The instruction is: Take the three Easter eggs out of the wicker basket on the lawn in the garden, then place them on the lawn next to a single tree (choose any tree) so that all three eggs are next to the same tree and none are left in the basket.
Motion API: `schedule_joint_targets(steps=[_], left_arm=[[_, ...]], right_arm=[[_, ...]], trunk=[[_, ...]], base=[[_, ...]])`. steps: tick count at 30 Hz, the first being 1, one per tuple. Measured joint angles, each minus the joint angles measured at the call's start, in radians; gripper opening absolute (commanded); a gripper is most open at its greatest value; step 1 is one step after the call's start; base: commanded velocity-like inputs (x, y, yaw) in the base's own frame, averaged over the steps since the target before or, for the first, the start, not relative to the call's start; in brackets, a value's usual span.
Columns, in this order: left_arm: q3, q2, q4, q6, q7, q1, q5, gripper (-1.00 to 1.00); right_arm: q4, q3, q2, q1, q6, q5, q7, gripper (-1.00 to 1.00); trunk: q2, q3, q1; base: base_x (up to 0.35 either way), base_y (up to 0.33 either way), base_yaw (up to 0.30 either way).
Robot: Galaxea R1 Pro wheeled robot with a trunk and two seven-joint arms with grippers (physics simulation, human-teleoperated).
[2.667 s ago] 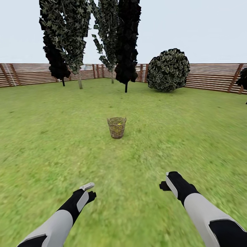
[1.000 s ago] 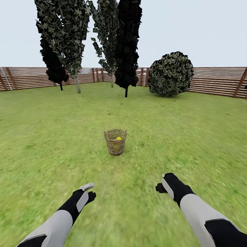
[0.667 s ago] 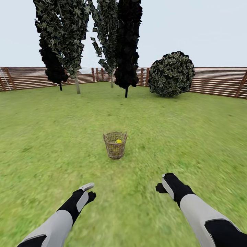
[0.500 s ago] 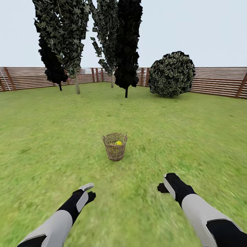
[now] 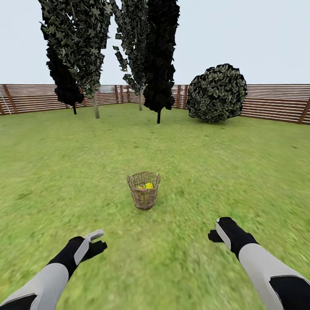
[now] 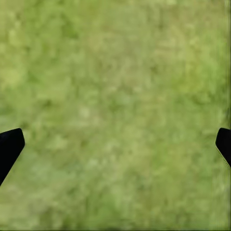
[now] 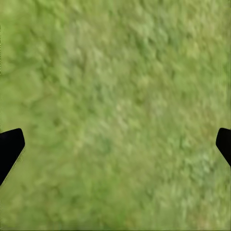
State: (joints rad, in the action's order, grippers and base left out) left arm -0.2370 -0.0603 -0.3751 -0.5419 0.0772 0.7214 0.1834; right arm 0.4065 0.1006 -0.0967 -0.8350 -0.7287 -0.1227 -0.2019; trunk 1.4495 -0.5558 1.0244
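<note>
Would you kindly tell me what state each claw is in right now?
Left claw: open, empty, above the lawn.
Right claw: open, empty, also over grass.

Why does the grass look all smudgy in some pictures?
Head view: the lawn smears near the arms, while the wicker basket stays fairly sharp. Left wrist view: grass is a soft blur between the fingertips. Right wrist view: equally blurry grass.

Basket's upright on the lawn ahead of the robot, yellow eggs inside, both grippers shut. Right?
Not quite. In both wrist views the fingers sit far apart over bare grass: left gripper and right gripper are open. Wicker basket is upright on the lawn, eggs inside.
</note>
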Motion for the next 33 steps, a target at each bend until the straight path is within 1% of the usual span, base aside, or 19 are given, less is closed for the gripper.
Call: schedule_joint_targets(steps=[6, 12, 15, 17, 19, 20, 21, 23, 24, 25, 26, 27, 29, 33], left_arm=[[0.003, 0.004, -0.001, -0.008, 0.005, 0.001, -0.002, 1.00], [0.003, 0.020, -0.001, -0.008, 0.008, 0.000, -0.002, 1.00], [0.003, 0.021, -0.004, -0.006, 0.008, 0.000, -0.002, 1.00], [0.003, 0.017, -0.004, 0.008, 0.008, 0.000, -0.003, 1.00], [0.004, -0.005, 0.000, 0.008, 0.004, 0.000, -0.009, 1.00], [0.004, -0.028, 0.004, 0.007, 0.003, 0.000, -0.016, 1.00], [0.004, -0.062, 0.007, 0.005, -0.001, 0.000, -0.025, 1.00], [0.002, -0.150, 0.010, 0.002, -0.019, 0.000, -0.032, 1.00], [0.002, -0.188, 0.010, 0.001, -0.039, 0.000, -0.033, 1.00], [0.003, -0.217, 0.011, 0.001, -0.068, 0.000, -0.031, 1.00], [0.005, -0.249, 0.013, 0.000, -0.132, 0.000, -0.030, 1.00], [0.005, -0.257, 0.014, -0.001, -0.155, -0.001, -0.029, 1.00], [0.007, -0.262, 0.015, -0.002, -0.179, -0.001, -0.032, 1.00], [0.007, -0.264, 0.015, -0.002, -0.193, -0.001, -0.033, 1.00]], right_arm=[[0.000, 0.002, 0.002, 0.000, 0.000, 0.001, 0.000, 1.00], [0.002, 0.002, 0.003, 0.000, 0.000, 0.001, 0.000, 1.00], [0.002, 0.004, 0.004, 0.000, 0.000, 0.002, -0.001, 1.00], [0.002, 0.005, 0.006, 0.000, 0.001, 0.006, -0.001, 1.00], [0.002, 0.003, 0.003, 0.000, 0.000, 0.002, -0.001, 1.00], [0.001, 0.002, 0.002, 0.000, 0.000, 0.001, 0.000, 1.00], [0.001, 0.001, 0.001, 0.000, 0.000, 0.001, 0.000, 1.00], [0.000, 0.003, 0.003, 0.000, 0.000, 0.001, 0.001, 1.00], [0.000, 0.004, 0.004, 0.000, 0.001, 0.002, 0.001, 1.00], [0.000, 0.005, 0.004, 0.000, 0.001, 0.004, 0.001, 1.00], [0.000, 0.006, 0.005, 0.000, 0.001, 0.005, 0.002, 1.00], [0.000, 0.006, 0.005, 0.000, 0.002, 0.005, 0.002, 1.00], [0.000, 0.004, 0.006, 0.000, 0.002, 0.003, 0.002, 1.00], [0.000, 0.004, 0.006, 0.000, 0.001, 0.002, 0.002, 1.00]], trunk=[[0.000, 0.000, 0.000], [0.000, 0.000, 0.000], [0.000, 0.000, 0.000], [0.000, 0.000, 0.001], [0.000, 0.000, 0.001], [0.000, 0.000, 0.001], [0.000, 0.000, 0.001], [0.000, 0.000, 0.001], [0.000, 0.000, 0.001], [0.000, 0.000, 0.001], [0.000, 0.000, 0.001], [0.000, 0.000, 0.001], [0.000, 0.000, 0.001], [0.000, 0.000, 0.001]], base=[[0.341, 0.000, 0.000], [0.330, 0.000, 0.000], [0.114, 0.000, 0.000], [0.012, 0.000, 0.000], [0.003, 0.000, 0.000], [0.001, 0.000, 0.000], [0.000, 0.000, 0.000], [0.000, 0.000, 0.000], [0.000, 0.000, 0.000], [0.000, 0.000, 0.000], [0.000, 0.000, 0.000], [0.000, 0.000, 0.000], [0.000, 0.000, 0.000], [0.000, 0.000, 0.000]])
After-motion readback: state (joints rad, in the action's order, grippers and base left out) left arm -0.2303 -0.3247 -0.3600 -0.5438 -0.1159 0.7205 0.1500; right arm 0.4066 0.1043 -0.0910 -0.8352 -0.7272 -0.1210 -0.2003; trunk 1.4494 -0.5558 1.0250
